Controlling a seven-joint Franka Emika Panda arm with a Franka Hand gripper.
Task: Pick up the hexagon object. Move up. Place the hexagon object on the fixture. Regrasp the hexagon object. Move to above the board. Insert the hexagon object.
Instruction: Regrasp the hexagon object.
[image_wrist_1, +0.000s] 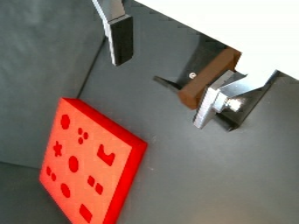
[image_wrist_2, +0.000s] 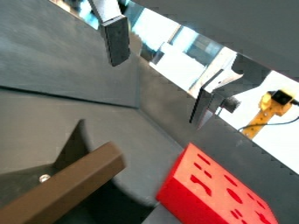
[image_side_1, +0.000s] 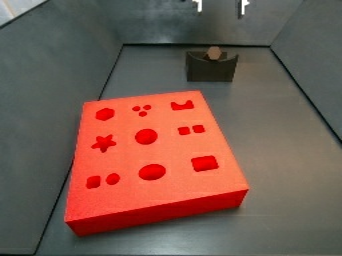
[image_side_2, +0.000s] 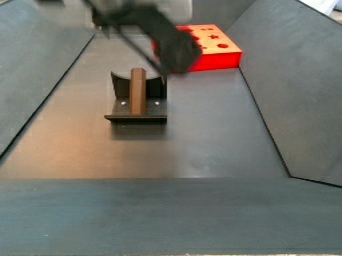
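Tool (image_wrist_1: 163, 74) of mine hangs high above the floor with its two silver fingers apart and nothing between them. Below it, the slim dark brown hexagon peg (image_side_2: 138, 88) lies in the notch of the small dark grey fixture (image_side_2: 135, 112), as both side views show; in a wrist view the peg (image_wrist_1: 216, 70) is partly hidden behind one finger (image_wrist_1: 218, 102). The large bright red board (image_side_1: 154, 160) with shaped cut-outs lies well apart from the fixture. I judge the placing is done and the regrasp is in hand. Next I should lower the tool over the peg and align the fingers to its sides before closing.
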